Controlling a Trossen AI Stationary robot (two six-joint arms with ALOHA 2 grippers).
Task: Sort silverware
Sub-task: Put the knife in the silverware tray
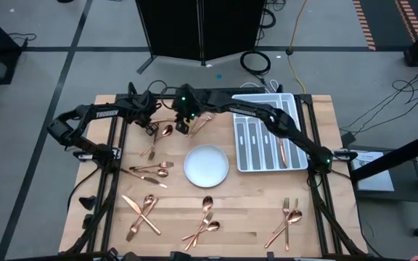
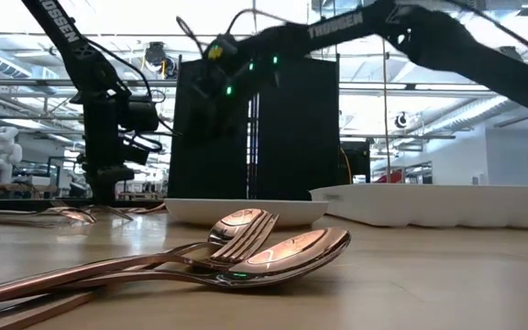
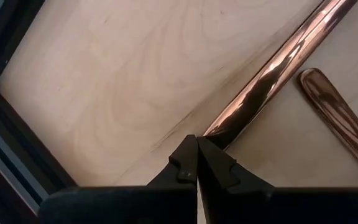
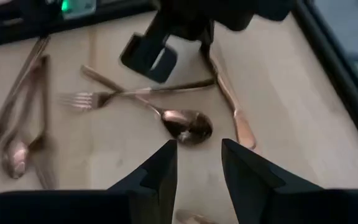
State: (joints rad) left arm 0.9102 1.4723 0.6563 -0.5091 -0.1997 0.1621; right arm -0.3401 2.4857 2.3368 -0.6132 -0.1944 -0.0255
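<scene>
Your tray [image 1: 247, 161] holds one piece — most silverware [image 1: 142, 214] remains; right gripper [image 4: 199, 163] apart above a spoon [image 4: 182, 124], left gripper [image 3: 197, 163] together, holding a piece.

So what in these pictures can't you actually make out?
- High view: the piece lying in the white tray is too small to tell fork, spoon or knife.
- Left wrist view: the shiny handle runs off the edge and into the left gripper, so its type is unknown.
- Low view: fork and spoon handles are cut off by the edge.
</scene>
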